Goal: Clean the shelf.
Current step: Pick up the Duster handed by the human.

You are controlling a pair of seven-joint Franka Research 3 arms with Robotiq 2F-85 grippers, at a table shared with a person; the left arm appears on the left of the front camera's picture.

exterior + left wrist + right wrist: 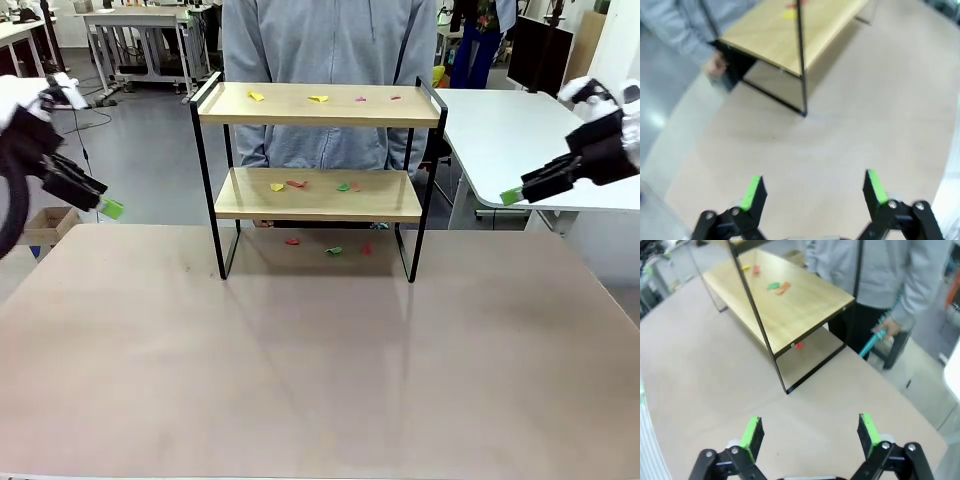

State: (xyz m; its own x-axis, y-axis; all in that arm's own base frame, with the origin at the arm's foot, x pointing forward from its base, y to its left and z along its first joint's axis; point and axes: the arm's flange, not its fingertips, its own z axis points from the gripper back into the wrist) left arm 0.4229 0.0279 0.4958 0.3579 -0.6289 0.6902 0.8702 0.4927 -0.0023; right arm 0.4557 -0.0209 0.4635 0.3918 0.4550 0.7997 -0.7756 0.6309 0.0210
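At centre frame the shelf carries coloured scraps on both boards; left claw and right claw hang at the side edges, jaws apart, probably keeping clear

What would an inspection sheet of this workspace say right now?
Surface: beige table, bare before the shelf.
Job's things: shelf, two wooden boards in a black frame, upright.
Clutter: coloured scraps on the top board, lower board and table beneath.
Grippers: left gripper and right gripper open, empty, apart from the shelf.
Cables: black cable looping by the left arm.
Surroundings: person in grey top behind the shelf; white table right; cardboard box on the floor.
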